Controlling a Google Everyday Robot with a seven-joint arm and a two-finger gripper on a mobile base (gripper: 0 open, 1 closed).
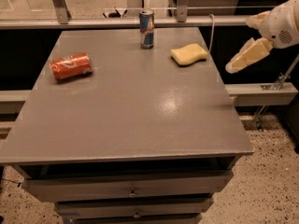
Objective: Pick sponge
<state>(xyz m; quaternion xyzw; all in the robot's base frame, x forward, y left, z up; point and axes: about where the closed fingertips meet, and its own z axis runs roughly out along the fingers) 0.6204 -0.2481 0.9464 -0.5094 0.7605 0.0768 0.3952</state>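
Table: a gray, flat top with a faint sheen near the middle. Clock directions below are read from its centre, with 12 at the far edge.

Sponge: lies flat on the table at about 1 o'clock, near the far right corner. It is pale yellow with wavy sides, and nothing touches it.

Gripper: in the air at about 2 o'clock, out past the table's right edge and above the level of the top. It is to the right of the sponge and apart from it.

Jaws: spread wide with nothing between them. One pale yellow padded finger slants down toward the table; the other sits higher, by the white wrist housing.

Blue can: upright at 12 o'clock, close to the far edge. It is to the left of the sponge with a clear gap between them.

Orange can: on its side at about 10 o'clock, well apart from both the blue can and the sponge (its label is too blurred to read).

Drawers: stacked under the table top at 6 o'clock, each with a small knob.

Rail: a pale bar running along behind the far edge.

Floor: speckled, showing at about 4 o'clock.
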